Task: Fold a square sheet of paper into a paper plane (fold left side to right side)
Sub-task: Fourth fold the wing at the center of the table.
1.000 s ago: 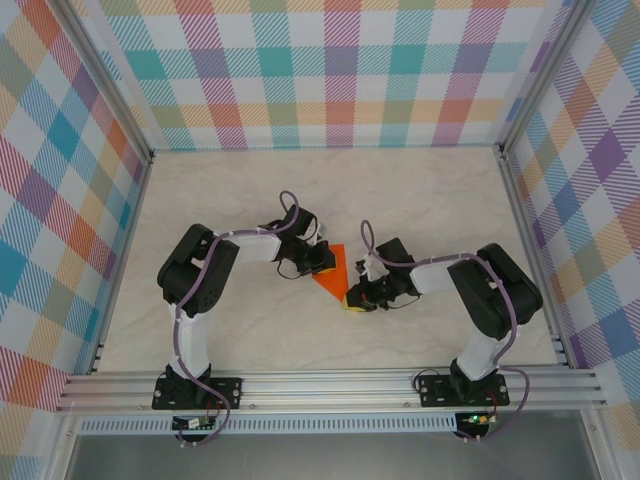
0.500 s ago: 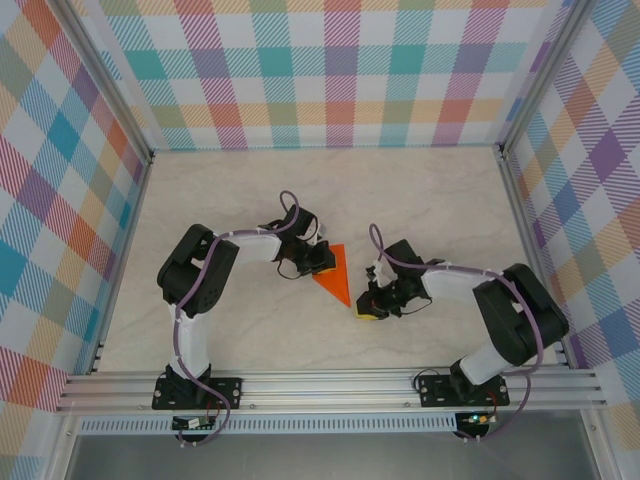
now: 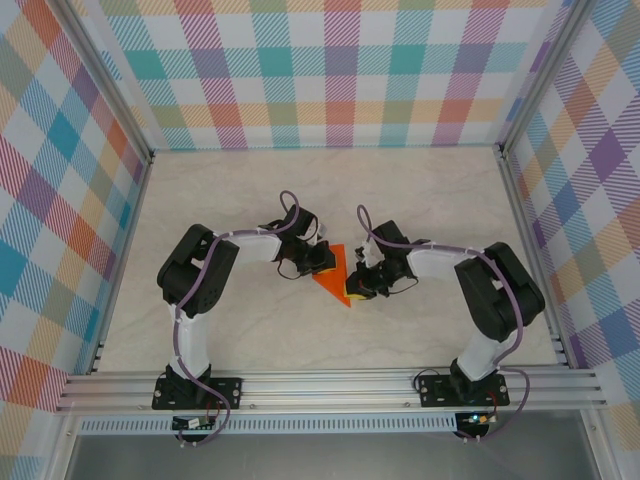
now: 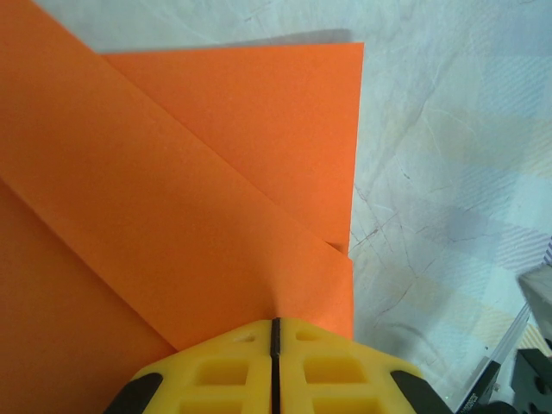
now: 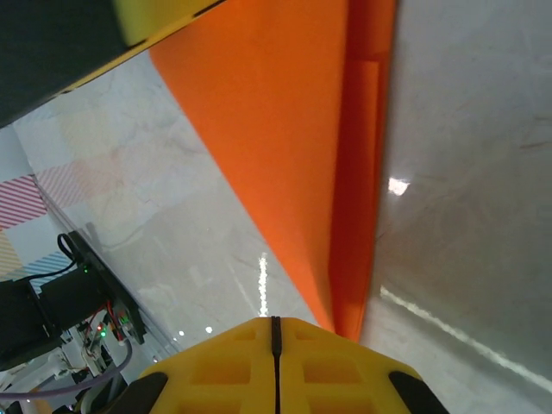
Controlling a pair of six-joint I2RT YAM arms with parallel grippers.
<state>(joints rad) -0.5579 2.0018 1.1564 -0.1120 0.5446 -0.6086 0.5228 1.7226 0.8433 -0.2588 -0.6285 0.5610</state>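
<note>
- The orange paper (image 3: 335, 272) lies flat on the worktop (image 3: 430, 200), about midway between the two arms. It is already creased into a narrow wedge with layered flaps.
- Seen from above, its long axis runs from far to near. The broad end faces away from the arm bases, and the point faces the near edge, leaning a little to the right.
- Your left tool (image 3: 320, 262) sits at the paper's left edge. In its wrist view the yellow fingers (image 4: 216, 375) are closed, with just a thin seam between them and their tips against the orange surface. You cannot tell whether a layer is pinched there or merely pressed down.
- Your right tool (image 3: 354, 290) is at the narrow near end on the right side. Its fingers are also closed to a hairline, and the paper's point runs right up to the tips. Whether it has actually caught the paper is again unclear.
- Expect the paper to be very light, thin and floppy. It will likely slide on the smooth worktop and crumple or tear if dragged.
- Take hold at an edge or corner of a single flap, not in the middle.
- Pin the other side with the second tool so the creases line up as you fold.
</note>
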